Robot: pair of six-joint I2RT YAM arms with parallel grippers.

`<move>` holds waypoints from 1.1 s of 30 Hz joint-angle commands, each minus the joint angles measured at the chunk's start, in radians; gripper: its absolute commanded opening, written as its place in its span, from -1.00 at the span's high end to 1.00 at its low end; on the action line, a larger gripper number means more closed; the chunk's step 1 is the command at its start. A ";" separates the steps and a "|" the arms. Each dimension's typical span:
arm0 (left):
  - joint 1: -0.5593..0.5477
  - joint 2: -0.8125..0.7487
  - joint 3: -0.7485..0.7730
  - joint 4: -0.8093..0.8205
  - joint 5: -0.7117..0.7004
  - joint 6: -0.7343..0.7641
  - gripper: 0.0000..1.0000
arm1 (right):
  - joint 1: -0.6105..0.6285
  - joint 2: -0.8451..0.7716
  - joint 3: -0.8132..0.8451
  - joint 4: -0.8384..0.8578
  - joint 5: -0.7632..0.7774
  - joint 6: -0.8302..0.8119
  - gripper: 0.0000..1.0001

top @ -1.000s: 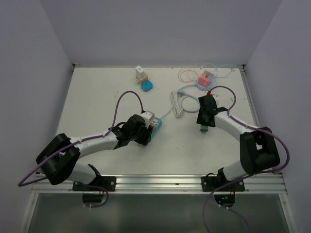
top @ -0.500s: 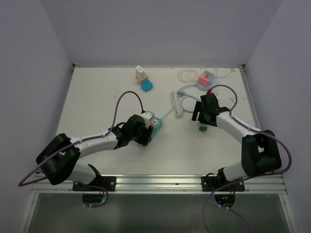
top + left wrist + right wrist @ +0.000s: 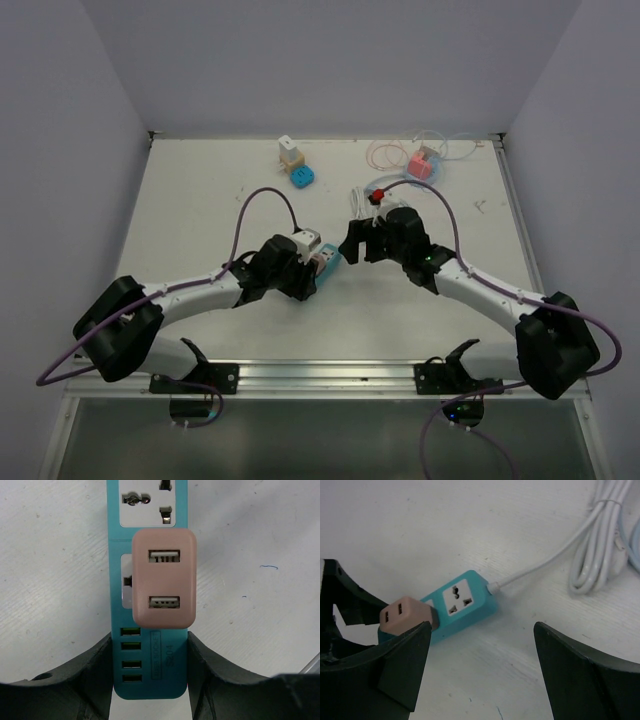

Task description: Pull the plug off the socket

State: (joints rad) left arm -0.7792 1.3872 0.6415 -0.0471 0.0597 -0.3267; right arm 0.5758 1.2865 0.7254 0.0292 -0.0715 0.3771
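Note:
A teal socket strip (image 3: 150, 672) lies flat on the white table, and a pink plug (image 3: 164, 577) with two USB ports sits pushed into it. My left gripper (image 3: 150, 685) is shut on the socket's near end, one finger on each long side. In the top view the socket (image 3: 331, 262) and plug (image 3: 319, 257) lie mid-table at the left gripper (image 3: 306, 272). My right gripper (image 3: 352, 243) hovers just right of them, open and holding nothing. Its wrist view shows the plug (image 3: 402, 614) and socket (image 3: 465, 600) up left of the right gripper (image 3: 480, 647).
The socket's white cable runs to a coil (image 3: 362, 208), also in the right wrist view as the coil (image 3: 600, 555). At the back lie a white adapter (image 3: 290, 152), a blue adapter (image 3: 303, 178) and a pink adapter (image 3: 422, 163) with thin looped wires.
My right gripper opened, dropped a small green thing on the table at the right, then swung left to beside the socket strip. The left gripper kept its hold and place.

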 commanded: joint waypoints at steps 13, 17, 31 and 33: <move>0.005 -0.077 0.101 0.049 0.123 -0.031 1.00 | 0.154 0.019 -0.021 0.255 -0.125 -0.079 -0.72; 0.005 -0.086 0.112 0.050 0.152 -0.038 1.00 | 0.170 0.054 -0.015 0.255 -0.128 -0.098 -0.62; 0.006 -0.073 0.109 0.049 0.163 -0.057 1.00 | 0.193 0.042 -0.009 0.258 -0.116 -0.126 0.52; 0.006 -0.063 0.107 0.049 0.170 -0.061 1.00 | 0.191 0.031 -0.014 0.267 -0.117 -0.127 0.65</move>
State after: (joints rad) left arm -0.7750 1.3293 0.7029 -0.0727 0.1867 -0.3729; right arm 0.7658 1.3548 0.6994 0.2493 -0.1783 0.2493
